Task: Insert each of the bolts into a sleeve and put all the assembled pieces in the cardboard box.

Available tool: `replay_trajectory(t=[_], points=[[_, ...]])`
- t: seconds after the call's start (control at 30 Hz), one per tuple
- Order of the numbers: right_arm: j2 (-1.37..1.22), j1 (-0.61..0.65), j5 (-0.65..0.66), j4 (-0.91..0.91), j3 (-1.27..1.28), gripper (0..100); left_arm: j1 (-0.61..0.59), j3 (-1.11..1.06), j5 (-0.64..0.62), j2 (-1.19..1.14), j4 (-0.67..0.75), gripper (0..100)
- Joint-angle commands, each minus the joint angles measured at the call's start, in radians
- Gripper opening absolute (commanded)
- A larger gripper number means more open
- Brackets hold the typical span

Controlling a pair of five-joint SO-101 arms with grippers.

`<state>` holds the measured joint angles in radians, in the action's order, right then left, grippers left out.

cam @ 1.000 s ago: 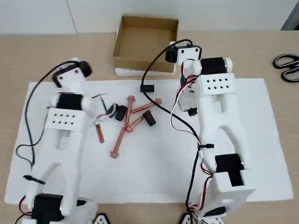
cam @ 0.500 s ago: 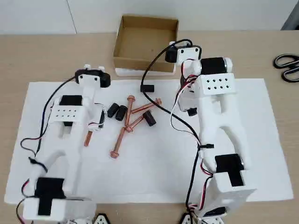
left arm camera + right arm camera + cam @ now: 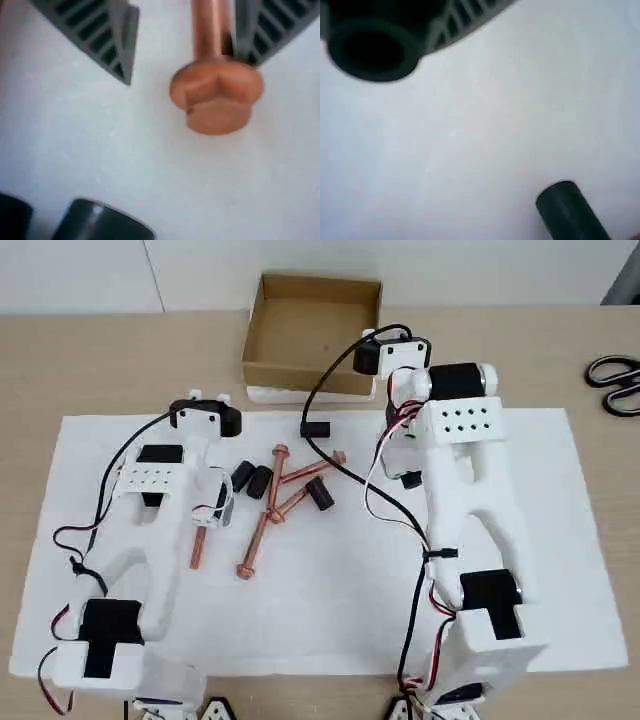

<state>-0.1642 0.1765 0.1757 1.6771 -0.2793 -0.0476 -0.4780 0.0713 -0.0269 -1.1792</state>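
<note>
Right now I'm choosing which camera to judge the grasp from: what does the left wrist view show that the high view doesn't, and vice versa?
The left wrist view adds the grasp detail. The bolt lies head-first, its shaft against one finger with a clear gap to the other, so the left gripper is open. The high view adds the layout: the cardboard box, the loose bolts and the scissors. Both show that bolt at the left gripper, with two black sleeves close by.
</note>
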Motion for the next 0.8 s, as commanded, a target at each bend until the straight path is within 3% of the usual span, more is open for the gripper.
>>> replay_trajectory(t=[0.0,0.77], points=[[0.065,-0.012,-0.012,-0.001,-0.009,0.9,0.006,0.035,0.008,0.005,0.015,13],[0.065,-0.012,-0.012,0.002,-0.009,0.9,-0.002,-0.053,0.002,0.003,0.104,13]])
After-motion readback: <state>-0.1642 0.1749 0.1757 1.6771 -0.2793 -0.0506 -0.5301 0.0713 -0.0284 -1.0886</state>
